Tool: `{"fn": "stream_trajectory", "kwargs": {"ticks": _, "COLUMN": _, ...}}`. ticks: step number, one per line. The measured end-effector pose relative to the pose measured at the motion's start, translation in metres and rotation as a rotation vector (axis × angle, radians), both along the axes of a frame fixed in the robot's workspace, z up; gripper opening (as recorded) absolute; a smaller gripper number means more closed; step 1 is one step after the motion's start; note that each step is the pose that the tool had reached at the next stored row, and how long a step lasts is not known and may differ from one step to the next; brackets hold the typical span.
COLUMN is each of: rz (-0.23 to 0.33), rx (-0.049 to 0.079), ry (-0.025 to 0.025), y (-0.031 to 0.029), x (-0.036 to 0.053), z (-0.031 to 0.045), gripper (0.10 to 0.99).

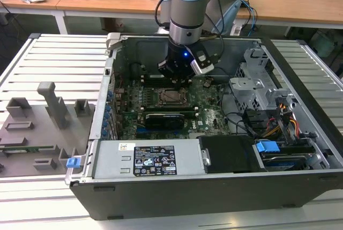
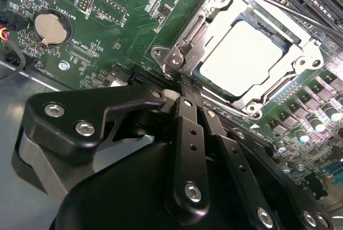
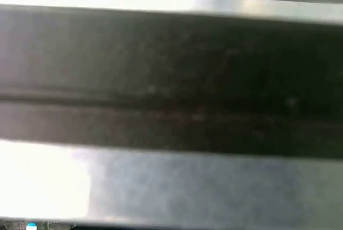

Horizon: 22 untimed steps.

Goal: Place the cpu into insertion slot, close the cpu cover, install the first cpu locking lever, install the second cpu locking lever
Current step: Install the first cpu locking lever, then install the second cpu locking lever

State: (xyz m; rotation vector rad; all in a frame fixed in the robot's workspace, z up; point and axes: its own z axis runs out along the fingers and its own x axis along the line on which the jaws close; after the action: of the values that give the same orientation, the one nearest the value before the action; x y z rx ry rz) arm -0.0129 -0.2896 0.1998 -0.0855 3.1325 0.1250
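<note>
Where silver cpu (image 2: 241,58) sits, square metal cpu cover (image 2: 292,53)

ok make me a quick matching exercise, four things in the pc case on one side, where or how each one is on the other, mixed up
Things:
1. cpu
2. cpu cover
3. coin battery
4. claw

States:
A. round and silver, in a holder on the green board
B. shut, tips at the socket's corner
C. silver face up, seated in the socket
D. metal frame lying flat around the chip

Pairs: 1-C, 2-D, 3-A, 4-B
</note>
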Motion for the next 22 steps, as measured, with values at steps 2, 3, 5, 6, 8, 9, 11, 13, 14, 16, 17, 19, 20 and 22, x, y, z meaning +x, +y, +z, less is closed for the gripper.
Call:
{"fn": "stream_trajectory", "kwargs": {"ticks": 2, "rz": 0.000, "rx": 0.000, "ry": -0.0003, "y": 0.0003, "x": 0.0001, "z": 0.0004, "gripper": 0.106}}
{"fn": "stream_trajectory", "kwargs": {"ticks": 3, "rz": 0.000, "rx": 0.002, "ry": -0.0012, "y": 0.0008, "x": 0.0004, "z": 0.0049, "gripper": 0.106}}
{"fn": "stream_trajectory", "kwargs": {"ticks": 5, "rz": 0.000, "rx": -0.001, "ry": -0.0003, "y": 0.0005, "x": 0.0001, "z": 0.0132, "gripper": 0.106}}
{"fn": "stream_trajectory", "kwargs": {"ticks": 6, "rz": 0.000, "rx": -0.001, "ry": -0.0004, "y": 0.0005, "x": 0.0002, "z": 0.0132, "gripper": 0.106}}
{"fn": "stream_trajectory", "kwargs": {"ticks": 8, "rz": 0.000, "rx": -0.002, "ry": -0.0002, "y": 0.0005, "x": 0.0002, "z": 0.0132, "gripper": 0.106}}
{"fn": "stream_trajectory", "kwargs": {"ticks": 9, "rz": -0.001, "rx": -0.002, "ry": -0.0002, "y": 0.0003, "x": 0.0004, "z": 0.0131, "gripper": 0.106}}
{"fn": "stream_trajectory", "kwargs": {"ticks": 11, "rz": -0.001, "rx": -0.002, "ry": -0.0002, "y": -0.0008, "x": 0.0006, "z": 0.0131, "gripper": 0.106}}
{"fn": "stream_trajectory", "kwargs": {"ticks": 13, "rz": -0.001, "rx": -0.002, "ry": -0.0002, "y": -0.0030, "x": 0.0006, "z": 0.0130, "gripper": 0.106}}
{"fn": "stream_trajectory", "kwargs": {"ticks": 14, "rz": -0.001, "rx": -0.002, "ry": -0.0002, "y": -0.0037, "x": 0.0006, "z": 0.0130, "gripper": 0.106}}
{"fn": "stream_trajectory", "kwargs": {"ticks": 16, "rz": -0.001, "rx": -0.002, "ry": -0.0003, "y": -0.0055, "x": 0.0006, "z": 0.0129, "gripper": 0.106}}
{"fn": "stream_trajectory", "kwargs": {"ticks": 17, "rz": -0.001, "rx": -0.002, "ry": -0.0003, "y": -0.0059, "x": 0.0006, "z": 0.0129, "gripper": 0.106}}
{"fn": "stream_trajectory", "kwargs": {"ticks": 19, "rz": -0.001, "rx": -0.002, "ry": -0.0003, "y": -0.0064, "x": 0.0006, "z": 0.0129, "gripper": 0.106}}
{"fn": "stream_trajectory", "kwargs": {"ticks": 20, "rz": -0.001, "rx": -0.002, "ry": -0.0003, "y": -0.0066, "x": 0.0006, "z": 0.0129, "gripper": 0.106}}
{"fn": "stream_trajectory", "kwargs": {"ticks": 22, "rz": -0.001, "rx": -0.002, "ry": -0.0003, "y": -0.0072, "x": 0.0006, "z": 0.0129, "gripper": 0.106}}
